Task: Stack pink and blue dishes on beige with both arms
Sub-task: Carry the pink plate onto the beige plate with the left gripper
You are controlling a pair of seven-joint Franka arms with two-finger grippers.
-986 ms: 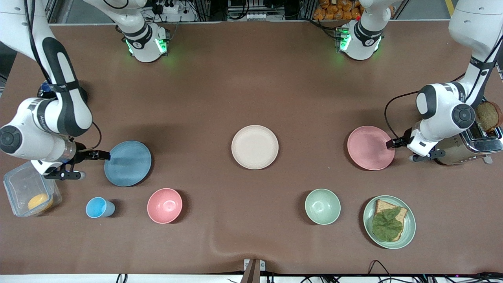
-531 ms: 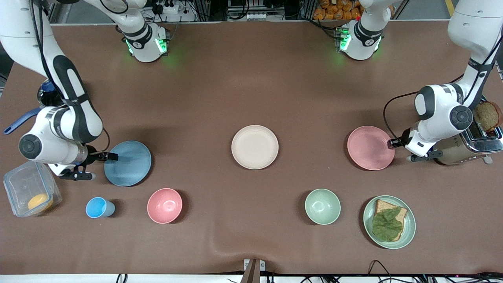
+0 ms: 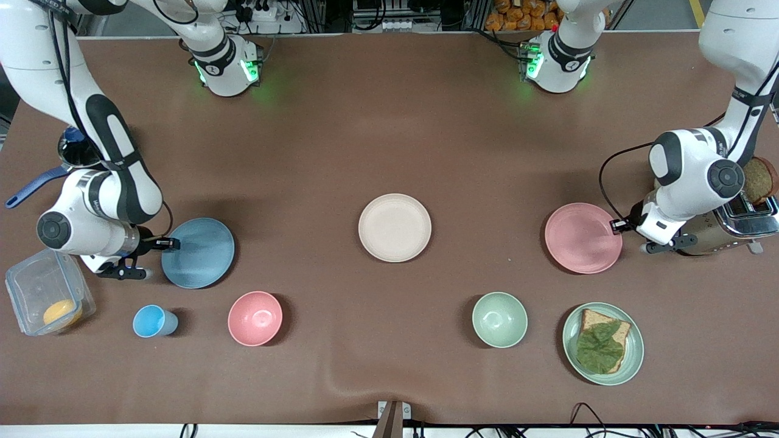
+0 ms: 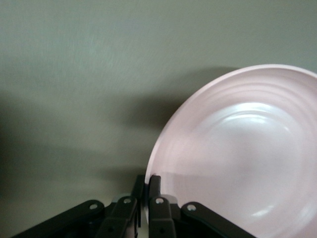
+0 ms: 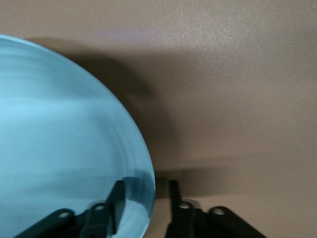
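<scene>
The flat pale pink matte plate [image 3: 582,238] is pinched at its three-o'clock rim by the left gripper [image 3: 616,226]; the light blue matte plate [image 3: 199,252] is straddled, perhaps ungripped, at nine o'clock by the right gripper [image 3: 169,244].

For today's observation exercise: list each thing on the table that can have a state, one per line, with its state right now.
Pink plate: rim pinched in the left gripper, which is shut.
Blue plate: on the table, its rim between the right gripper fingers.
Beige plate: empty, unstacked.
Pink bowl: upright, empty.
Green bowl: upright, empty.
Green plate: holds bread and a leaf.
Blue cup: upright.
</scene>
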